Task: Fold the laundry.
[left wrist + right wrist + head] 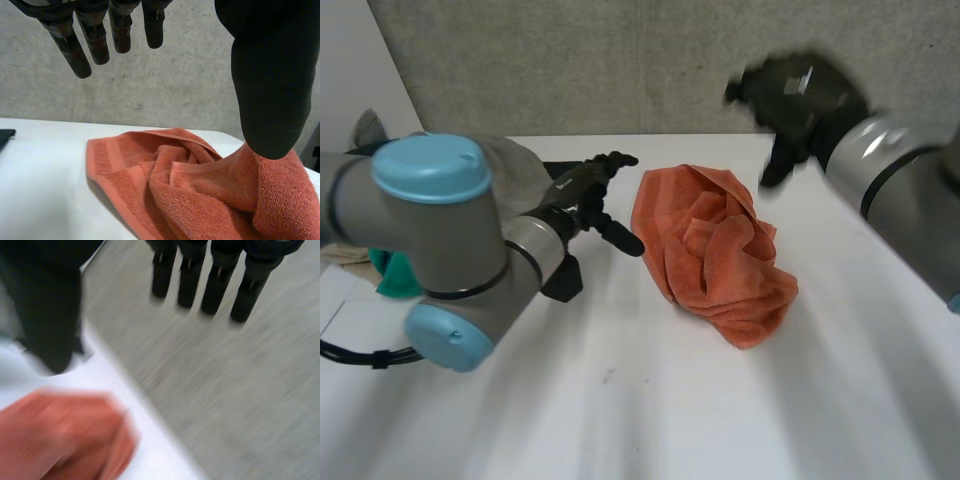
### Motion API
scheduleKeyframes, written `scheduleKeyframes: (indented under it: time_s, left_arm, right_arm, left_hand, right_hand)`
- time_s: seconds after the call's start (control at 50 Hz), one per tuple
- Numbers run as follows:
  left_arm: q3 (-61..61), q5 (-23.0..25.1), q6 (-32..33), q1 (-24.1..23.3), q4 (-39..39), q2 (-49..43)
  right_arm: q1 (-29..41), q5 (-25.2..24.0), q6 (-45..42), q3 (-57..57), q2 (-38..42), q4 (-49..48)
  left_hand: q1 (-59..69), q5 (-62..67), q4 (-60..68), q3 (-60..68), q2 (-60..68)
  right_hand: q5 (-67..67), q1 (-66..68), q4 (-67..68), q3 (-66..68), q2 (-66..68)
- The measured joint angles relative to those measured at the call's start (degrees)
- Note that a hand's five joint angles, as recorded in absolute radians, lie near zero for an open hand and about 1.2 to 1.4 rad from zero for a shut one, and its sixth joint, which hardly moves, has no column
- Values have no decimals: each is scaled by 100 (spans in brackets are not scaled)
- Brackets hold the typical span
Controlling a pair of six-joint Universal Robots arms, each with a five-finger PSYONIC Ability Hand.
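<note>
A white table (650, 400) stands against a grey concrete wall (570, 60), which is rough and speckled, and one flat black thing (5, 136) lies on the table near its far edge, only partly seen.

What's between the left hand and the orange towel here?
Just a narrow strip of bare white table, as the head view shows; the left hand sits close beside the crumpled orange towel, fingers straight.
</note>
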Motion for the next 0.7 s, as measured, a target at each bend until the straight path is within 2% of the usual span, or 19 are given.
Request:
scheduleKeyframes:
  time_s: [0.04, 0.12, 0.18, 0.28, 0.34, 0.4, 0.42, 0.46, 0.54, 0.7]
  left_arm:
    - [-140, 22, 88, 73, -64, 179]
    - [-532, 28, 419, 249, -116, 591]
    - [-821, 12, 685, 363, -92, 833]
    - [-1396, -40, 1162, 541, 126, 1219]
    - [-1725, -68, 1359, 597, 385, 1366]
    - [-1928, -81, 1441, 605, 640, 1408]
    - [-1964, -82, 1451, 604, 700, 1407]
    - [-2048, -87, 1466, 599, 866, 1387]
    - [-2078, -87, 1461, 585, 1098, 1268]
    - [-1532, -98, 1433, 464, 1279, 527]
  right_arm:
    - [2, -49, -288, -90, 287, 497]
    - [64, -134, -955, -55, 909, 814]
    - [101, -185, -1280, 99, 1225, 457]
    - [141, -285, -1756, 468, 1806, -841]
    - [148, -316, -1962, 599, 2123, -1630]
    - [152, -332, -2009, 619, 2224, -1976]
    - [156, -338, -1991, 619, 2215, -2055]
    - [169, -362, -1890, 620, 2111, -2130]
    - [203, -444, -1606, 636, 1726, -2056]
    - [236, -949, -582, 630, 45, -1559]
  left_hand:
    - [0, 0, 0, 0, 0]
    - [0, 0, 0, 0, 0]
    - [0, 0, 0, 0, 0]
    - [0, 0, 0, 0, 0]
    - [0, 0, 0, 0, 0]
    - [0, 0, 0, 0, 0]
    - [0, 0, 0, 0, 0]
    - [0, 0, 0, 0, 0]
    - [0, 0, 0, 0, 0]
    - [0, 0, 0, 0, 0]
  right_hand:
    - [-777, -726, -851, -777, -720]
    - [-841, -758, -1008, -919, -799]
    - [-842, -758, -1008, -919, -799]
    - [-683, -613, -800, -708, -601]
    - [837, 1009, 699, 900, 1046]
    - [3486, 3713, 3419, 3534, 3769]
    - [4008, 4234, 3971, 4079, 4365]
    - [4336, 4293, 4569, 4616, 4737]
    - [4336, 4293, 4631, 4644, 4737]
    - [4336, 4293, 4646, 4690, 4737]
